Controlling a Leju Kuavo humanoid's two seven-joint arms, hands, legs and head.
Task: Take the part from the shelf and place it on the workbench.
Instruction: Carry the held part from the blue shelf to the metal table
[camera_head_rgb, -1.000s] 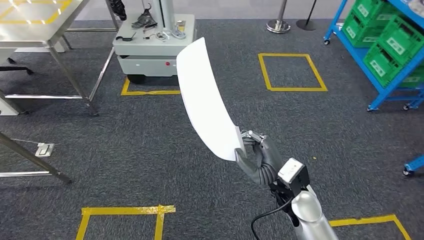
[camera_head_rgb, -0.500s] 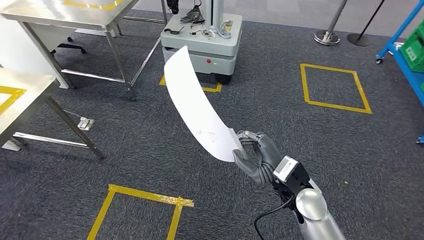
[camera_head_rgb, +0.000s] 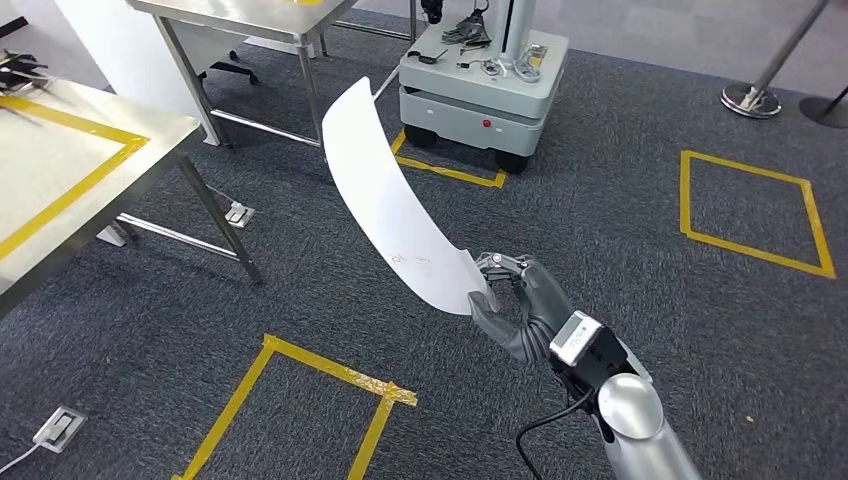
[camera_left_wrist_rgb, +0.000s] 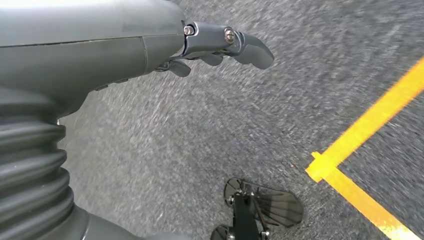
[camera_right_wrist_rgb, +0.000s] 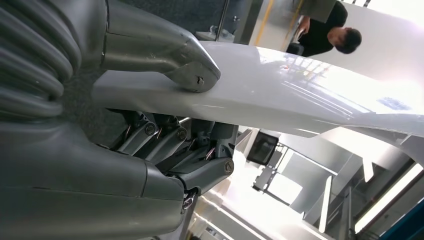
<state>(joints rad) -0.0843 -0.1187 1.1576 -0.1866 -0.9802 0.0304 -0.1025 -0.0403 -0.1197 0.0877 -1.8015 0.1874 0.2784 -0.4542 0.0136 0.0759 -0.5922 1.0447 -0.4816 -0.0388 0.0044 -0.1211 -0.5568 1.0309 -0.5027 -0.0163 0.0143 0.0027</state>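
My right hand (camera_head_rgb: 520, 305) grips the lower end of a long, curved white part (camera_head_rgb: 395, 205), which rises up and away over the grey carpet. In the right wrist view the thumb (camera_right_wrist_rgb: 165, 57) presses on the white part (camera_right_wrist_rgb: 300, 97) from one side, with the darker fingers (camera_right_wrist_rgb: 175, 150) curled against the other. A steel workbench (camera_head_rgb: 60, 170) marked with yellow tape stands at the left. My left hand (camera_left_wrist_rgb: 150, 40) hangs above the carpet with its fingers loosely bent, holding nothing.
A second steel table (camera_head_rgb: 250, 15) stands at the back left. A grey wheeled cart (camera_head_rgb: 480, 75) carrying tools is behind the part. Yellow tape squares (camera_head_rgb: 755, 210) mark the carpet. A floor socket (camera_head_rgb: 58, 428) lies near left. A person (camera_right_wrist_rgb: 325, 30) appears in the right wrist view.
The whole scene has shifted right as the camera turned left: the workbench has come into view at the left and the blue shelf has left. My right hand keeps its grip on the part.
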